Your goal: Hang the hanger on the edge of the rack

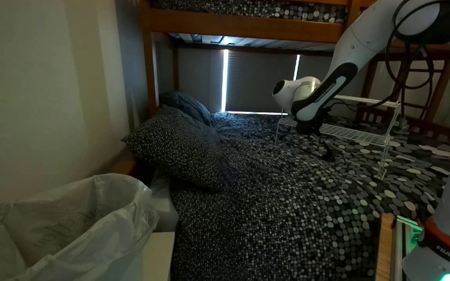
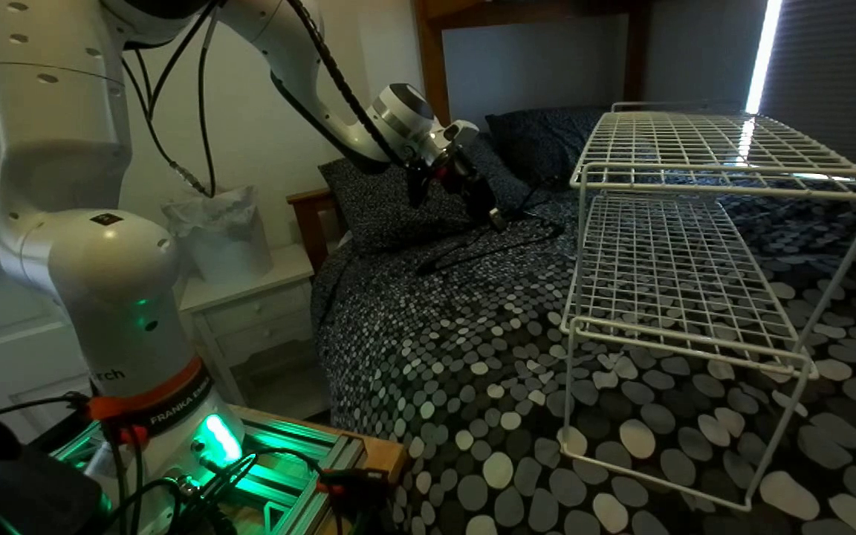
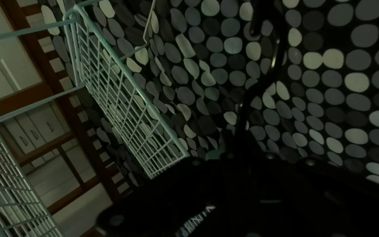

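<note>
My gripper (image 2: 498, 219) is shut on the hanger (image 2: 428, 265), a thin dark shape over the bed in an exterior view. In the wrist view the gripper (image 3: 240, 141) pinches a dark stem of the hanger (image 3: 270, 72), which curves into a hook at the top. The rest of it is hard to see against the dark bedspread. The white rack (image 2: 733, 169) of thin tubes and wire shelves stands on the bed. It also shows in the wrist view (image 3: 133, 87), left of the hanger and apart from it. In an exterior view the arm partly hides the rack (image 1: 365, 100).
Dark pillows (image 1: 182, 148) lie at the bed's head. The wooden bunk frame (image 1: 248, 25) spans above the bed. A lined white bin (image 2: 224, 238) stands on a white bedside table (image 2: 257, 279). The speckled bedspread (image 2: 472, 349) lies under the gripper and rack.
</note>
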`<action>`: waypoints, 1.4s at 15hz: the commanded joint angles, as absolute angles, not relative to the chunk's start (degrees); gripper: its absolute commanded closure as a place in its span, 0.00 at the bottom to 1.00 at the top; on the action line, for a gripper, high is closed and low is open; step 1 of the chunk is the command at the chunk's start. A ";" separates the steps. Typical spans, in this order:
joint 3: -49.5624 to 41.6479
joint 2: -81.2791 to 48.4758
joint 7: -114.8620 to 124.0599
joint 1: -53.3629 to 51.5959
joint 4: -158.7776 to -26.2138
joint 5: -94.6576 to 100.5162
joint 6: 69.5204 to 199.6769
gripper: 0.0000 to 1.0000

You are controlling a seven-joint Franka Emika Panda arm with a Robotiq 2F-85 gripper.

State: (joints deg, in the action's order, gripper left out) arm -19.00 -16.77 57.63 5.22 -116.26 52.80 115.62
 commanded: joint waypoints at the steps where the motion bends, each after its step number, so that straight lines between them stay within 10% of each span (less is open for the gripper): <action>1: -16.87 -16.56 57.84 7.04 -116.14 53.26 115.15 0.91; 21: -17.02 -14.88 59.00 10.57 -122.27 58.28 122.36 0.98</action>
State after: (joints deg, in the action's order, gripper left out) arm -17.56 -16.72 57.61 8.97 -118.79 55.02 118.15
